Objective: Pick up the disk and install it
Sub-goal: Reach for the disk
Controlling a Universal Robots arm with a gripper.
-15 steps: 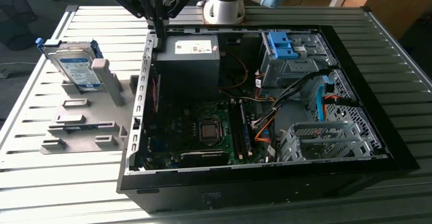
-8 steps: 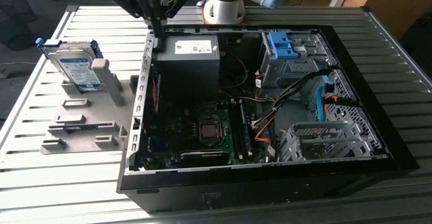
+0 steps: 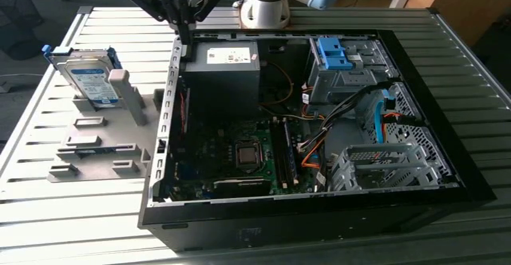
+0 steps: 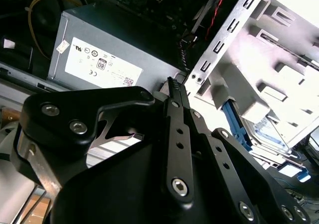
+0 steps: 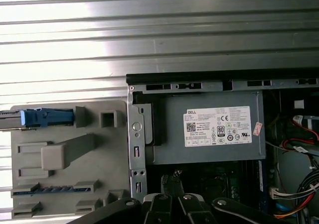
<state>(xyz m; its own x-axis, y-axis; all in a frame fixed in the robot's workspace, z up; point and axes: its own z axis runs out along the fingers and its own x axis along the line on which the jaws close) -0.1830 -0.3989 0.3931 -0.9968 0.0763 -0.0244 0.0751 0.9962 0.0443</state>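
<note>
Your gripper (image 3: 184, 37) over the open computer case's (image 3: 319, 220) far corner, pincer narrow, fingers together and empty, beside the grey power supply (image 3: 224, 67), the disk (image 3: 86, 78) standing on edge in the grey rack (image 3: 104, 158), at the exterior view's left of the case.

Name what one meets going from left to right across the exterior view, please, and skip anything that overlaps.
the disk, standing upright → grey power supply box → blue bracket → right wall of the black case
</note>
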